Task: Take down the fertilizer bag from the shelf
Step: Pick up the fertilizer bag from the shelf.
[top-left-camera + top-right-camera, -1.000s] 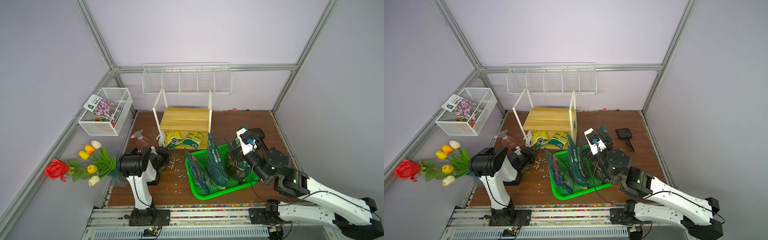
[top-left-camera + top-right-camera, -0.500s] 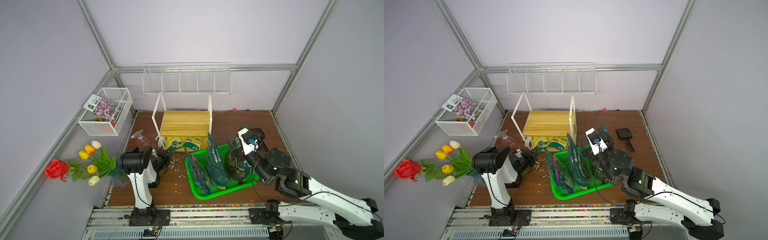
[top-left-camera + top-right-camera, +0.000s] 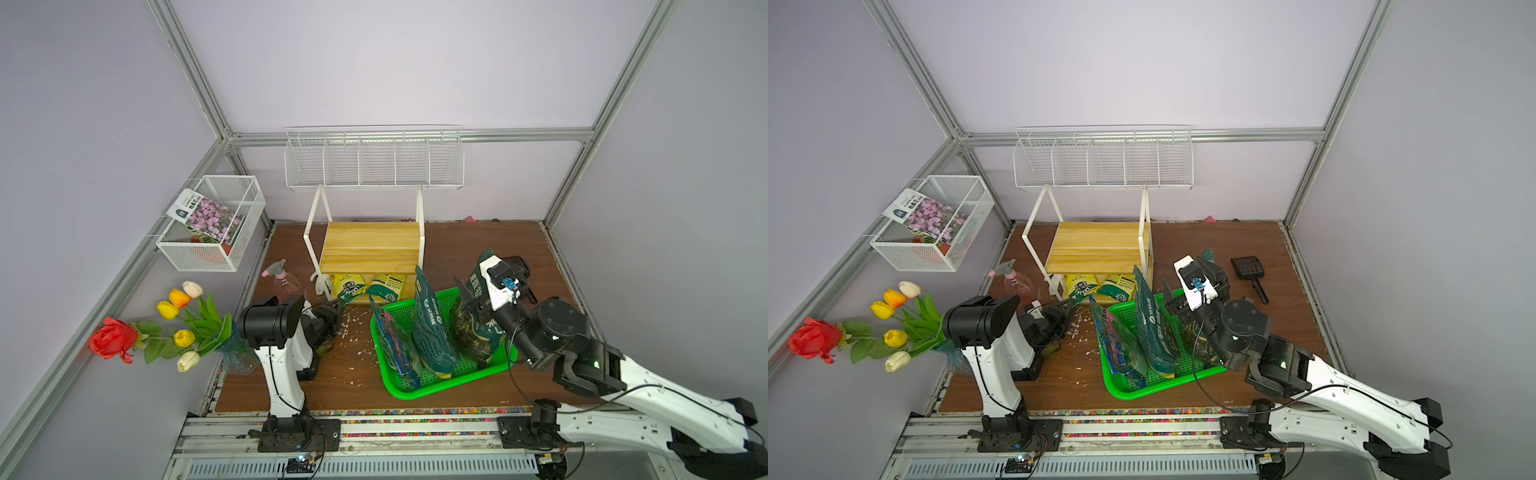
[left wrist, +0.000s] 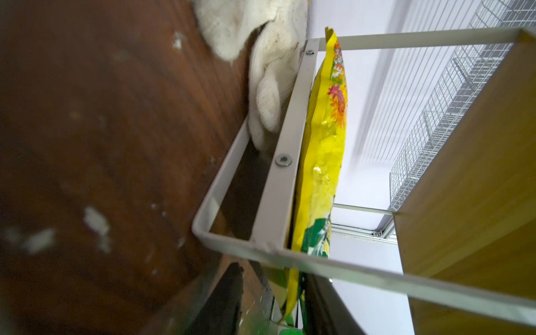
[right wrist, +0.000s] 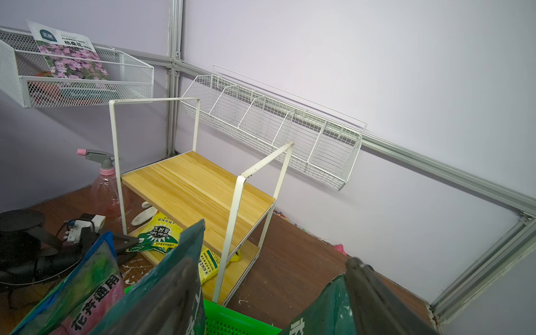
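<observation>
**Bag not down yet**

The yellow fertilizer bag [image 3: 348, 286] lies on the low board of the shelf [image 3: 370, 249], at its front left corner. One tip pokes out over the front edge. The left gripper [image 4: 278, 307] has a finger on each side of that tip. I cannot tell if it pinches or lets go. The right gripper [image 5: 269, 262] is spread wide and holds nothing. I think this is the grabbing step. Next it must pinch hard and pull the bag toward the front edge of the table [image 3: 478, 249].
</observation>
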`<move>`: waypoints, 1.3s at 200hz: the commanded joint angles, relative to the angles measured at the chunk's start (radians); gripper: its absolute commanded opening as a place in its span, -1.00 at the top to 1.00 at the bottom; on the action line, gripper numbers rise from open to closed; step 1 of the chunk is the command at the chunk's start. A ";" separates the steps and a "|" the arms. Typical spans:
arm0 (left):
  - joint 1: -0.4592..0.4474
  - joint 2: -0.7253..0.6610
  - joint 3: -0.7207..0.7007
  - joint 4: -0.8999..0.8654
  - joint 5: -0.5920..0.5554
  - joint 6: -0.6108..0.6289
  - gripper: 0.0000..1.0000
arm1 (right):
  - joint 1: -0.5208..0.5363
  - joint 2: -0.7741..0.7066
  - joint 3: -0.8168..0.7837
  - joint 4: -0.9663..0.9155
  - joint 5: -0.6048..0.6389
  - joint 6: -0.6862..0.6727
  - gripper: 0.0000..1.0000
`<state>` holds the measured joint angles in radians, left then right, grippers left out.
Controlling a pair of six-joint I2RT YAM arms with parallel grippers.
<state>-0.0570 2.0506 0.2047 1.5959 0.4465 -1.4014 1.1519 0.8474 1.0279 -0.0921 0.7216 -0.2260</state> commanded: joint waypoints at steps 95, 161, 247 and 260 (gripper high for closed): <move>0.005 -0.047 -0.049 -0.051 0.033 -0.012 1.00 | 0.006 -0.007 0.003 0.026 0.012 -0.010 -0.68; 0.005 -0.130 -0.105 -0.056 0.031 -0.017 1.00 | 0.006 -0.009 0.003 0.017 0.007 -0.002 -0.68; 0.005 -0.408 -0.178 -0.176 0.058 -0.057 1.00 | 0.006 0.032 0.040 -0.046 -0.037 0.010 -0.68; 0.005 -0.525 -0.162 -0.298 0.064 -0.036 1.00 | 0.006 0.042 0.049 -0.052 -0.046 0.011 -0.68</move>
<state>-0.0544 1.6711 0.0219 1.4605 0.4816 -1.4532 1.1519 0.8715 1.0466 -0.1158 0.7017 -0.2253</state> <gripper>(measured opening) 0.045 0.839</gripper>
